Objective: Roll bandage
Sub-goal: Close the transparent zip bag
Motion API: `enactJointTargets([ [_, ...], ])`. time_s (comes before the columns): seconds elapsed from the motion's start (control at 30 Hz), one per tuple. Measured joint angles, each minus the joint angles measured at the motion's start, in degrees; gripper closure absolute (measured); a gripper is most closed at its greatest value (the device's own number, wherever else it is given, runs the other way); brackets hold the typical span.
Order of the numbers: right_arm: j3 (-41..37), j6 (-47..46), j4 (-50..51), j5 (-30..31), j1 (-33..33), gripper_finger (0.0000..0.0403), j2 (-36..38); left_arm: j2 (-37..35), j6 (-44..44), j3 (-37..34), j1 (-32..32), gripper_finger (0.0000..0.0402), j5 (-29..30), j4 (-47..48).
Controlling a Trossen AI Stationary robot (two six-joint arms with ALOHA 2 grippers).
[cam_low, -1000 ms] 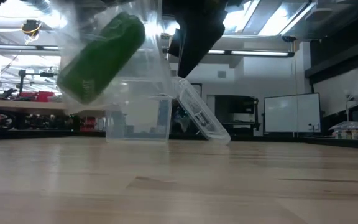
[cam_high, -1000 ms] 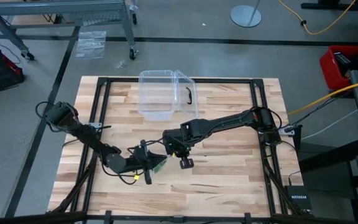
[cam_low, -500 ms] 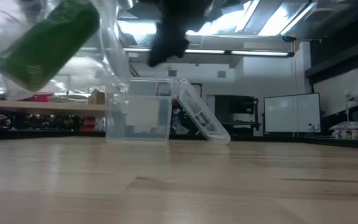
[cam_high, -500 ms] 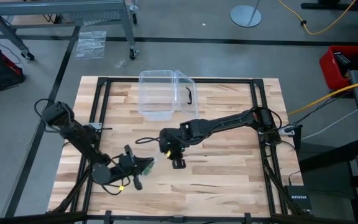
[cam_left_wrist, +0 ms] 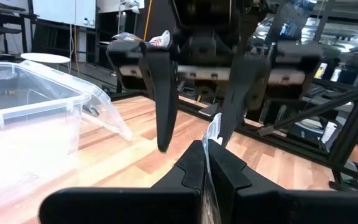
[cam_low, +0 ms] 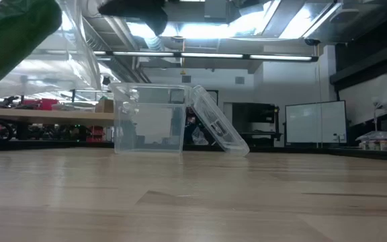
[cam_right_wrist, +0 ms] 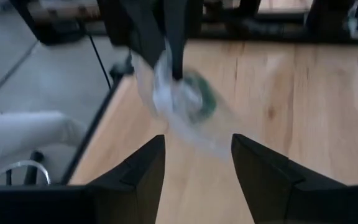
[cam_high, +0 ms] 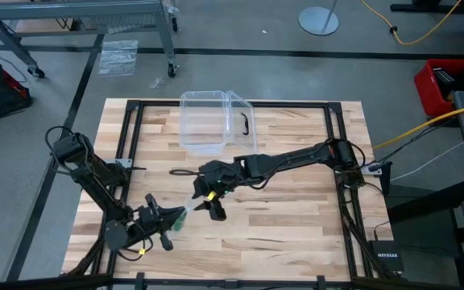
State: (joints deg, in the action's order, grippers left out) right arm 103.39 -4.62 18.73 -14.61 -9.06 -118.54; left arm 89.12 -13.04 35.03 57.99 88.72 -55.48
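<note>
The jaws of the left gripper (cam_high: pixel 170 223) are pinched tight on a thin, crinkly clear plastic wrapper (cam_left_wrist: pixel 211 134). The jaws of the right gripper (cam_right_wrist: pixel 194 158) stand apart and hold nothing. The right wrist view shows a wide gap between its two dark fingers (cam_right_wrist: pixel 143 167), and the wrapper hangs just past their tips.

The bandage (cam_low: pixel 9 37) is still inside that wrapper. It is a stubby green roll, and it hangs in the air above the wooden bench (cam_high: pixel 296 234), near the front left part. In the low view it shows big and green at the top corner, with the clear wrapper around it.

The roll looks soft, light and a bit squishy. It will not break. The wrapper looks slippery and floppy, so the roll could slide or swing inside it. A good place to take hold is across the round middle of the green roll, squeezing gently through the plastic, or on the loose far end of the wrapper to pull it off.

Behind, a clear plastic box (cam_high: pixel 209 121) with a black handle stands on the bench, with its lid tipped open. It is well apart from both grippers.
</note>
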Motion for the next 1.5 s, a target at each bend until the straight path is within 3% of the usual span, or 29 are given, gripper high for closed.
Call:
enactJointTargets([
  [0.23,0.02,-1.77,-5.85,-0.04,-0.73,0.0213,0.04,0.00,0.00,0.00,0.16,0.0401,0.12,0.00],
  [0.5,0.02,-1.58,-5.28,-0.44,-2.97,0.0213,0.04,0.00,0.00,0.00,0.16,0.0401,0.06,-0.02],
  [0.8,0.02,-1.45,-5.46,5.11,-3.34,0.0213,0.04,0.00,-0.38,0.00,0.16,0.0401,0.06,-0.02],
  [1.5,0.10,-3.15,-8.46,4.96,-3.34,0.0213,-2.27,0.02,-3.49,-0.04,0.02,0.0401,-1.90,-0.68],
])
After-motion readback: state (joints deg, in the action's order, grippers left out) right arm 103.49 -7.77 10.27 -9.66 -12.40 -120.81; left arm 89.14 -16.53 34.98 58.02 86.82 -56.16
